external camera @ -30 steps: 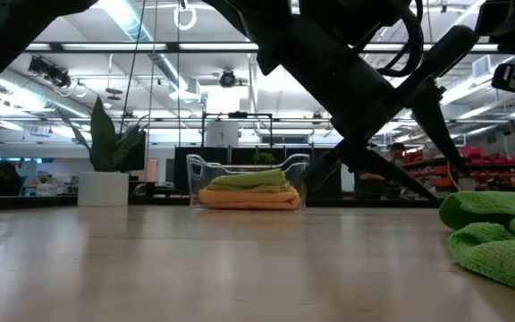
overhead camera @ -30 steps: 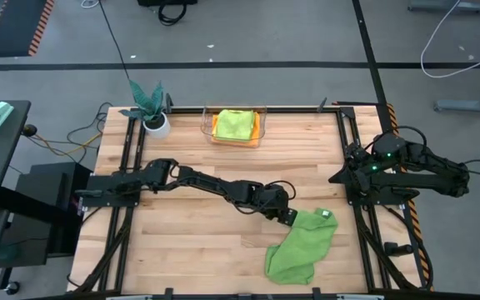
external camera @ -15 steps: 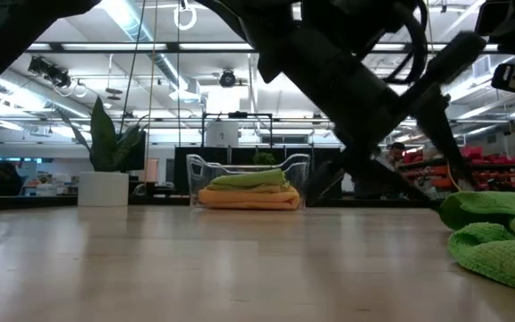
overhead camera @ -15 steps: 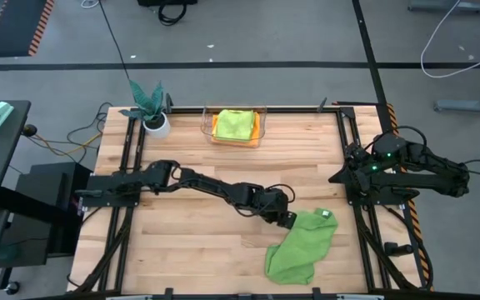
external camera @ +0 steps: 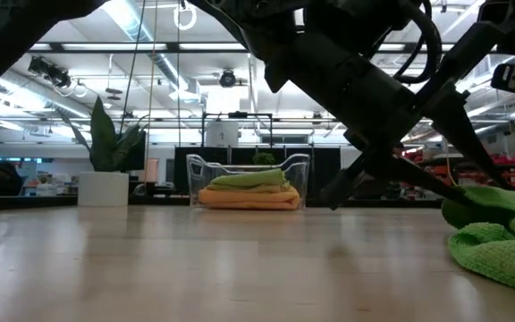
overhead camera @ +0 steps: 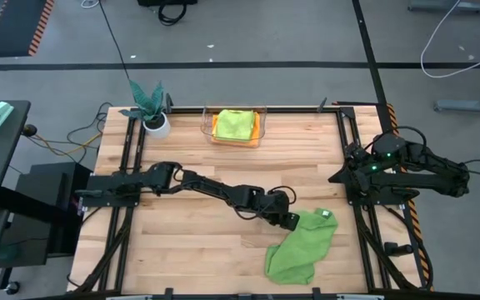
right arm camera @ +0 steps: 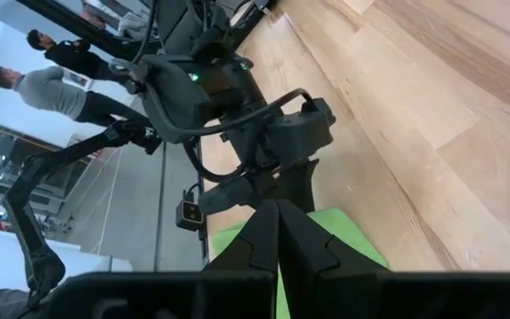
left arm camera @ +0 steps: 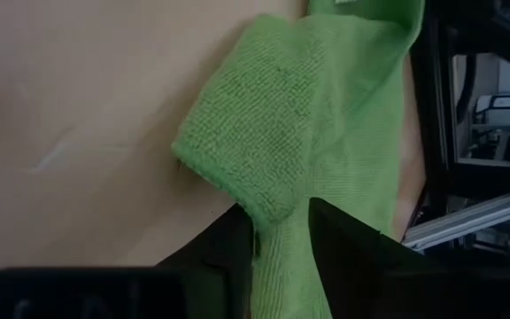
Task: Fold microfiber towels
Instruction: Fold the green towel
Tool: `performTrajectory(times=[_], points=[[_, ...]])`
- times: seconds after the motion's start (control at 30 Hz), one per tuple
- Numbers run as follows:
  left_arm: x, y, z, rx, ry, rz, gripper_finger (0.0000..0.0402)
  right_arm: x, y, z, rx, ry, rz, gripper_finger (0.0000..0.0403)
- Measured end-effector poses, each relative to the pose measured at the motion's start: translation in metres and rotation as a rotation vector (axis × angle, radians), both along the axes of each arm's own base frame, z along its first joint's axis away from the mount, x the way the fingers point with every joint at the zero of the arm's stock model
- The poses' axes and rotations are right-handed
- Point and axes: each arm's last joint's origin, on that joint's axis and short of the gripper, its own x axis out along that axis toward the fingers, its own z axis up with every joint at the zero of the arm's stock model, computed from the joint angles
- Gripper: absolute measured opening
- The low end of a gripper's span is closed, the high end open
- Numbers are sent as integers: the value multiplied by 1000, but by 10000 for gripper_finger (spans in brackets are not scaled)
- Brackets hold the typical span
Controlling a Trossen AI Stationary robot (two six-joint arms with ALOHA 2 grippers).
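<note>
A mid-green microfiber towel [overhead camera: 302, 246] with a small white tag [overhead camera: 324, 214] lies crumpled on the table at the near right. My left gripper [overhead camera: 288, 221] reaches across from the left and is at the towel's far-left corner, still partly open around the cloth [left arm camera: 277, 235]. In a clear bin [overhead camera: 236, 125] at the far edge, a lime-green towel rests folded on an orange one [external camera: 250, 199]. My right gripper [overhead camera: 335, 177] waits shut [right arm camera: 277, 232] above the table's right edge. My left gripper is closing on a rolled-over fold at the green towel's far-left corner [left arm camera: 273, 208] between its two fingers [left arm camera: 348, 252]. It comes in slanting down from the table's left. The towel stays slack on the table [external camera: 499, 241], not lifted.
A teal-leaved plant in a white pot [overhead camera: 151, 112] stands at the far left corner. Black rails [overhead camera: 352, 208] run along the table's left and right sides. Bare wood [overhead camera: 198, 242] spreads over the near left and middle. People stand in the room beyond [right arm camera: 56, 84].
My left gripper has tipped lower and edged down and right onto the towel's far-left corner. The towel has stayed where it was.
</note>
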Motion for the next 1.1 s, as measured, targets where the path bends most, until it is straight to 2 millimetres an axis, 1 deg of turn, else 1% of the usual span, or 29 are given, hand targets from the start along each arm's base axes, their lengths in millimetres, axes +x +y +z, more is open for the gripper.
performTrajectory(times=[0.33, 0.43, 0.47, 0.6, 0.7, 0.83, 0.93, 1.0, 1.1], points=[[0, 0, 0, 2, -3, 7, 42, 0, 0, 0, -9, -2, 4, 9], [1, 0, 1, 5, -19, 5, 13, 0, 0, 0, -15, -3, 6, 9], [2, 0, 3, 6, -35, 9, 9, 0, 0, 0, -15, -3, 7, 9], [8, 1, 11, 10, -132, 29, 13, 0, 0, 0, -15, -3, 7, 9], [11, 3, 21, 50, -176, 26, 8, -1, 0, -1, -16, 7, 9, 9], [10, 9, 39, 122, -208, 54, 9, -5, 1, -9, -1, 100, 10, 9], [5, 15, 51, 181, -194, 77, 6, -10, 2, -16, 14, 187, 11, 9], [0, 18, 59, 223, -151, 84, 6, -12, 2, -19, 21, 232, 11, 9], [-9, 22, 67, 270, -84, 100, 7, -13, 2, -20, 22, 239, 22, 9]])
